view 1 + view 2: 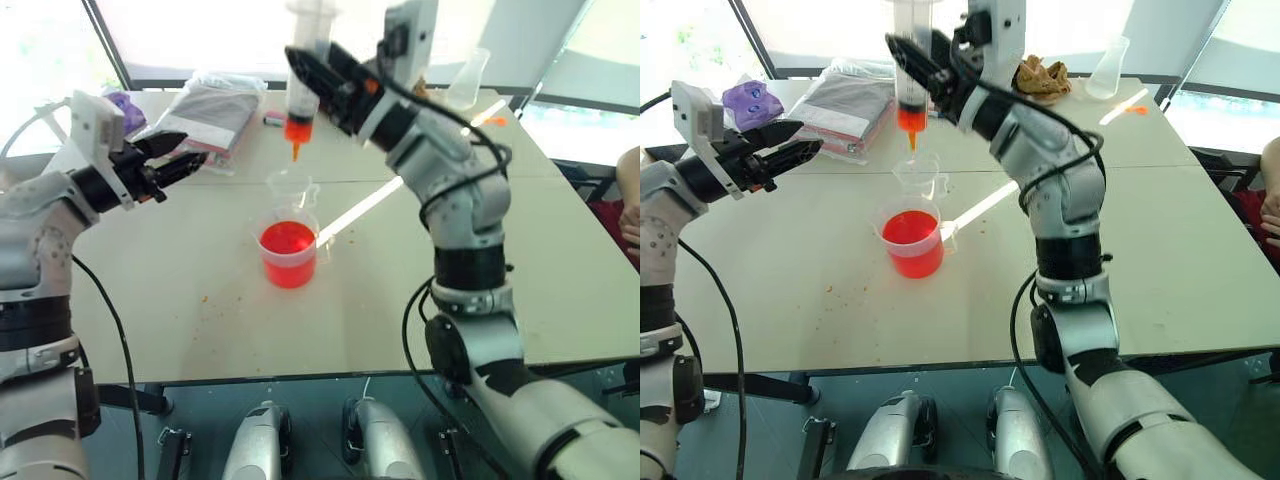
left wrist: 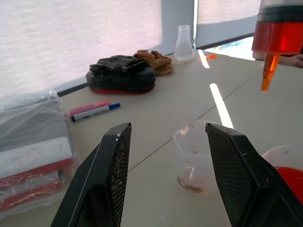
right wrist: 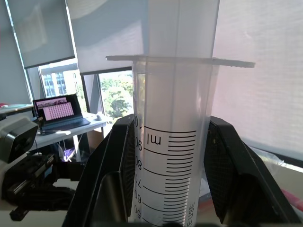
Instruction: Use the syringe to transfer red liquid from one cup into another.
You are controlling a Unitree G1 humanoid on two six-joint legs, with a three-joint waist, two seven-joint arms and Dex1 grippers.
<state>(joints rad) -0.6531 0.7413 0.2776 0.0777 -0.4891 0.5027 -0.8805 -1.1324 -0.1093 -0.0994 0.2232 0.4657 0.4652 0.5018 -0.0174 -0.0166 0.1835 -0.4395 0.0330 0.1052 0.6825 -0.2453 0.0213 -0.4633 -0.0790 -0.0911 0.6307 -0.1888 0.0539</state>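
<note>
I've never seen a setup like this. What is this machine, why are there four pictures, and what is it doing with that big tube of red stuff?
It is a humanoid robot with two arms, each ending in two black fingers. Two pictures come from cameras in its head, looking down over a table; the other two come from cameras on its wrists.

The right gripper is shut on a large syringe with red liquid in its lower end, held upright above a small clear cup. In front of that stands a wider cup of red liquid. The left gripper is open and holds nothing. Farther back lie a marker pen, bagged items and a flask.
</note>
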